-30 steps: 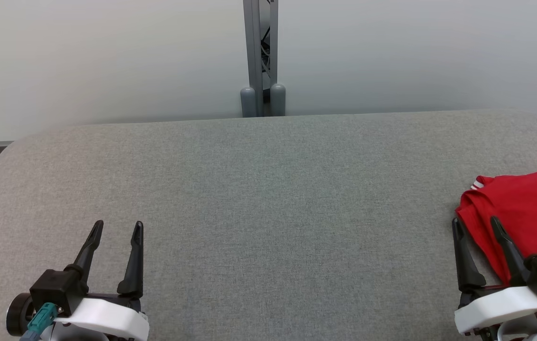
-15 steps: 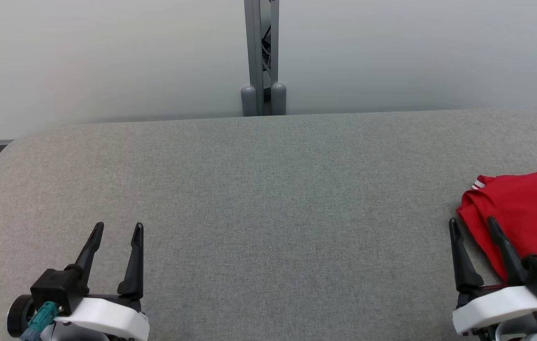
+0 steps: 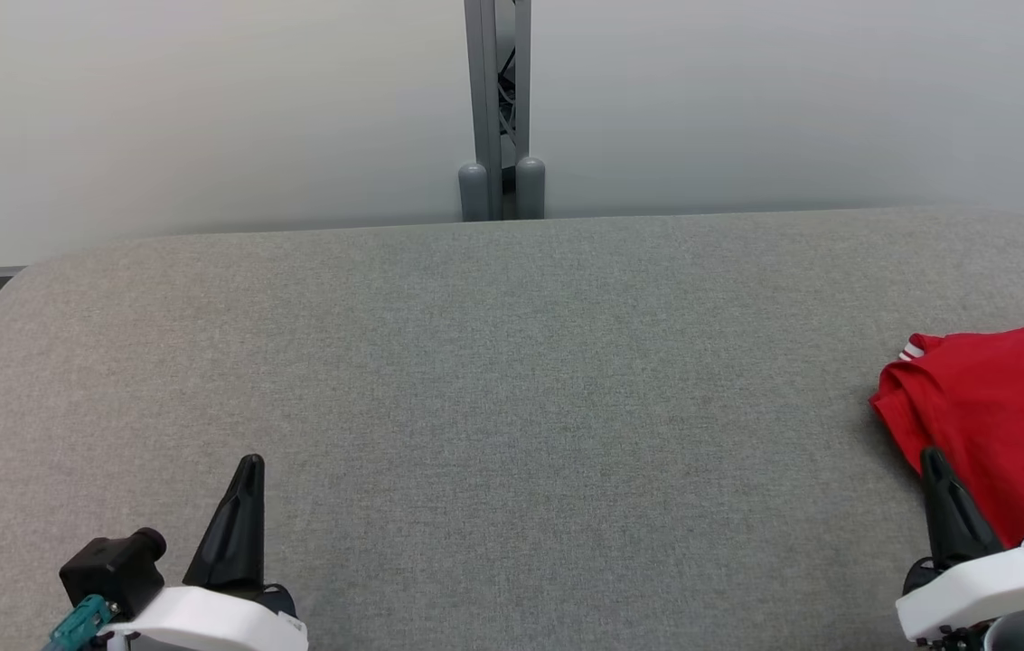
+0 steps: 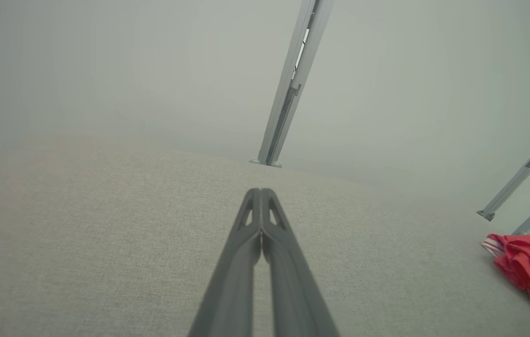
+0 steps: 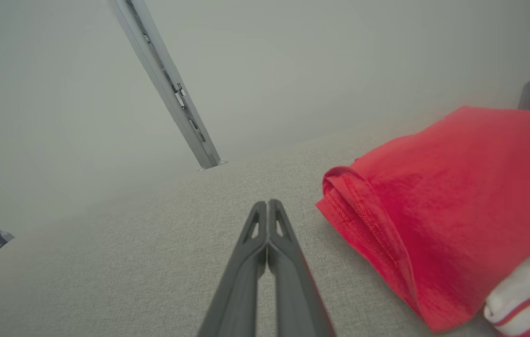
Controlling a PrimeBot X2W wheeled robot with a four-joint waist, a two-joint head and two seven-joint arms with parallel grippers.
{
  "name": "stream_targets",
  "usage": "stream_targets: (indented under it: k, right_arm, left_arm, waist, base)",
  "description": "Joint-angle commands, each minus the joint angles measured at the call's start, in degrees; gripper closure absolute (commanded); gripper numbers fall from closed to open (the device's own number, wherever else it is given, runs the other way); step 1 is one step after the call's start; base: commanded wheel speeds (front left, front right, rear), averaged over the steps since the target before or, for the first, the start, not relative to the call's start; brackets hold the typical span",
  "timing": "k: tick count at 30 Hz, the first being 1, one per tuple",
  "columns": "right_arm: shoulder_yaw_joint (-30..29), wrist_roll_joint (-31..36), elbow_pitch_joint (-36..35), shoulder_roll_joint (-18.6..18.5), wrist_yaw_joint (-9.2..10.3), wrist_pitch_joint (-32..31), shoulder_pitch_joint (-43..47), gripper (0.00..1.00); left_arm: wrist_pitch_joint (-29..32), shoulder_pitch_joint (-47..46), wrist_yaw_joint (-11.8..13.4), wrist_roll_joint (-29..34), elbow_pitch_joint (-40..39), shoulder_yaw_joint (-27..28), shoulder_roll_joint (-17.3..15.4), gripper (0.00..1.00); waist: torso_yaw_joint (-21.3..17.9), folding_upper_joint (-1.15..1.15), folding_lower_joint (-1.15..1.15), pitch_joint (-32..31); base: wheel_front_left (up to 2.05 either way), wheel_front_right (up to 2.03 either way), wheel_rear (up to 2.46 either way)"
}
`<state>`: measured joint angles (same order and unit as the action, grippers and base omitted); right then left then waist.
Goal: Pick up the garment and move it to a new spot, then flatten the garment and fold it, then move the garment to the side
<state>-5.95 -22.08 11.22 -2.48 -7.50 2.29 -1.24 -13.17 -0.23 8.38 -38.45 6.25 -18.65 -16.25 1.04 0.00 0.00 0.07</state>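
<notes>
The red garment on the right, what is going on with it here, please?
Nobody is handling it at this moment. The red garment lies folded near the right edge of the grey table. The right gripper is shut and empty beside it, not touching. The left gripper is shut too, over bare table.

The garment (image 3: pixel 1000 407) is bright red, with a white edge that carries thin red stripes. The desk (image 3: pixel 512 362) is covered in speckled grey cloth. The left claw (image 3: pixel 249 466) and the right claw (image 3: pixel 931 457) are black, each with a white shell. The post (image 3: pixel 495 108) is grey, the wall (image 3: pixel 204 117) pale.
</notes>
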Motion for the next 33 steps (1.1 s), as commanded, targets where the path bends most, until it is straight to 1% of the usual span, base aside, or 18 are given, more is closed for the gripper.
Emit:
stream_targets:
  k: [1,17,33]
  right_arm:
    - [-1.0,-2.3,-0.6,-0.7,0.00,-1.0,-1.6,1.00]
    - [-6.5,-16.9,0.9,-1.2,0.00,-9.2,-2.9,1.00]
    - [-10.9,-28.2,2.1,-1.5,0.01,-15.7,-3.9,1.00]
  left_arm:
    - [-0.3,-0.5,-0.6,-1.7,-1.1,0.7,-0.1,1.00]
    - [-0.7,0.9,-4.0,-13.0,-1.9,2.0,2.8,1.00]
    - [-1.0,2.0,-6.7,-21.9,-2.5,3.0,5.2,1.00]
  waist:
    - [0.0,0.00,0.00,0.0]
    - [-0.1,0.00,0.00,0.1]
    - [-0.3,0.00,0.00,0.2]
  base:
    - [0.00,0.00,0.00]
    - [0.00,0.00,0.00]
    - [0.00,0.00,0.00]
